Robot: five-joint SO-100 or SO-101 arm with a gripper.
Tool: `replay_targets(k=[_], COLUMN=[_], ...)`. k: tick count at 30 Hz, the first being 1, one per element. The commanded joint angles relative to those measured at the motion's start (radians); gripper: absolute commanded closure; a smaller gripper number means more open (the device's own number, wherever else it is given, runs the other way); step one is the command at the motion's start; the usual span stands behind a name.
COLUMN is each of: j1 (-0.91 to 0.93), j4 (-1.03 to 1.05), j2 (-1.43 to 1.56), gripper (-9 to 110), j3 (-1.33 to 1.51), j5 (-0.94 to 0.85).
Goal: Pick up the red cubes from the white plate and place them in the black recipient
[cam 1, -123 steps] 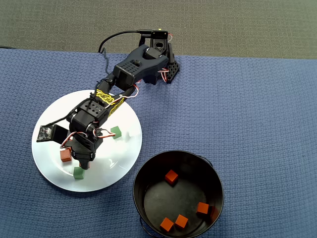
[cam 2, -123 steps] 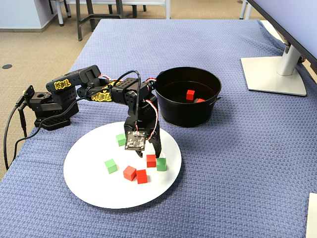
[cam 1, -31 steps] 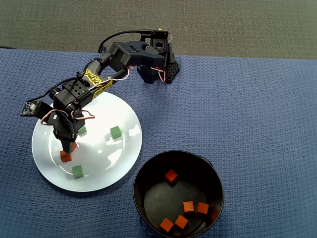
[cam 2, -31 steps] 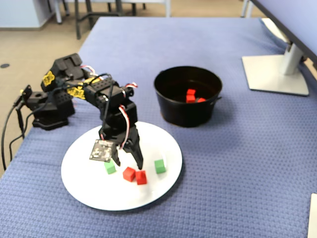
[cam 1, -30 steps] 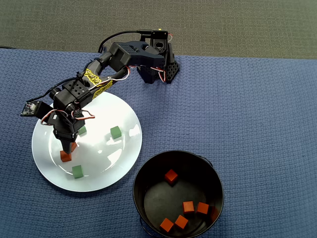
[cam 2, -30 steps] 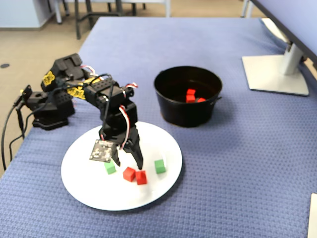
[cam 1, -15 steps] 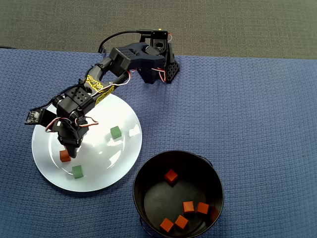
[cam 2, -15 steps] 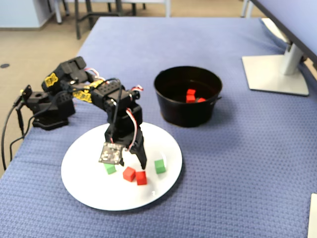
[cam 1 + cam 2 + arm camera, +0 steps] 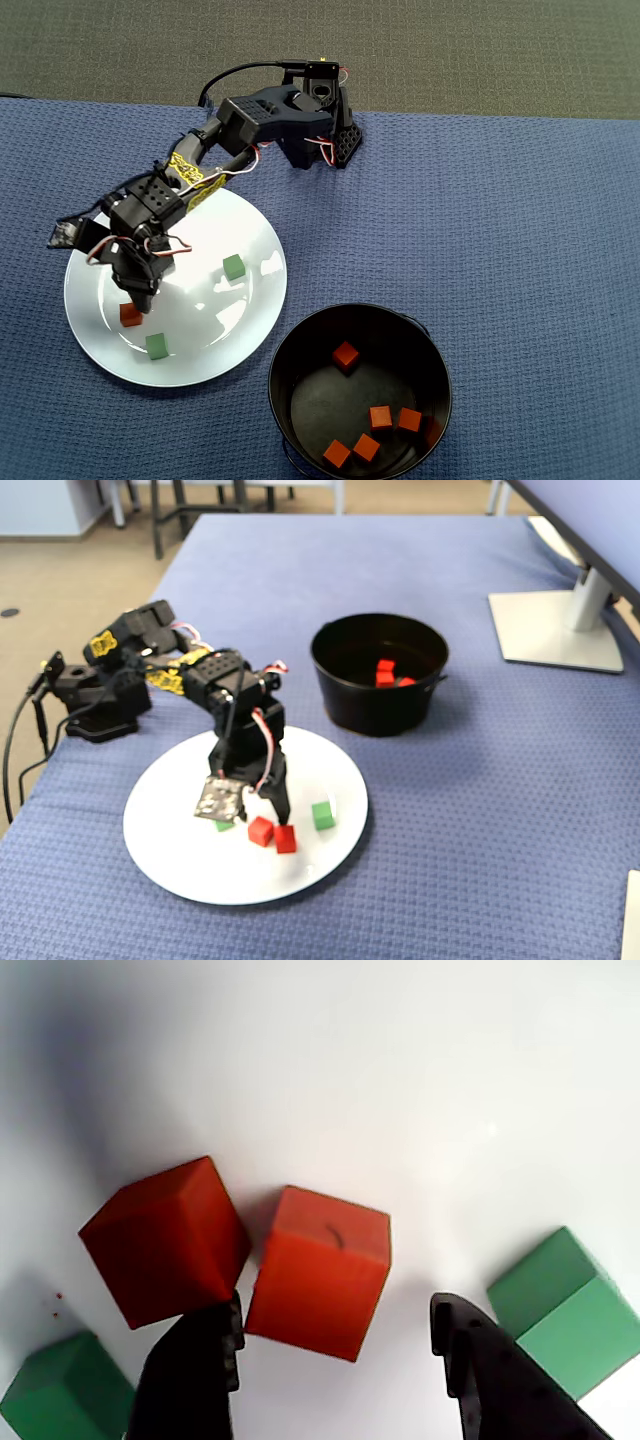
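Two red cubes lie side by side on the white plate [image 9: 250, 330]. In the wrist view the left cube [image 9: 165, 1240] lies just beyond the left finger [image 9: 195, 1380], and the right cube [image 9: 320, 1270] sits partly between the two fingers. My gripper [image 9: 338, 1310] is open and low over the plate, shut on nothing. The overhead view shows one red cube [image 9: 130, 314] below the gripper [image 9: 140, 297]; the other is hidden. Both cubes [image 9: 261, 831] [image 9: 285, 839] show in the fixed view by the gripper [image 9: 280, 815]. The black recipient [image 9: 290, 345] holds several red cubes [image 9: 346, 355].
Green cubes lie on the plate: one to the right of the gripper [image 9: 233, 266] and one below it [image 9: 156, 345]; both flank the fingers in the wrist view [image 9: 565, 1300] [image 9: 65, 1390]. The arm's base [image 9: 320, 130] stands behind the plate. A monitor foot [image 9: 555, 630] stands far right.
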Motion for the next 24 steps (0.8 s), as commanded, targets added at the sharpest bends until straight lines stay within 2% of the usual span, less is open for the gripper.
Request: replay_targets(k=[1, 8, 14, 20, 24], j1=[0.023, 0.029, 0.031, 0.014, -0.032], j4=[0.003, -0.003, -0.018, -0.025, -0.029], j2=[0.020, 0.020, 0.018, 0.043, 0.167], gripper=[87, 89, 101, 102, 102], j3=[-0.066, -0.069, -0.071, -0.071, -0.031], j5=[-0.002, 0.011, 0.025, 0.052, 0.094])
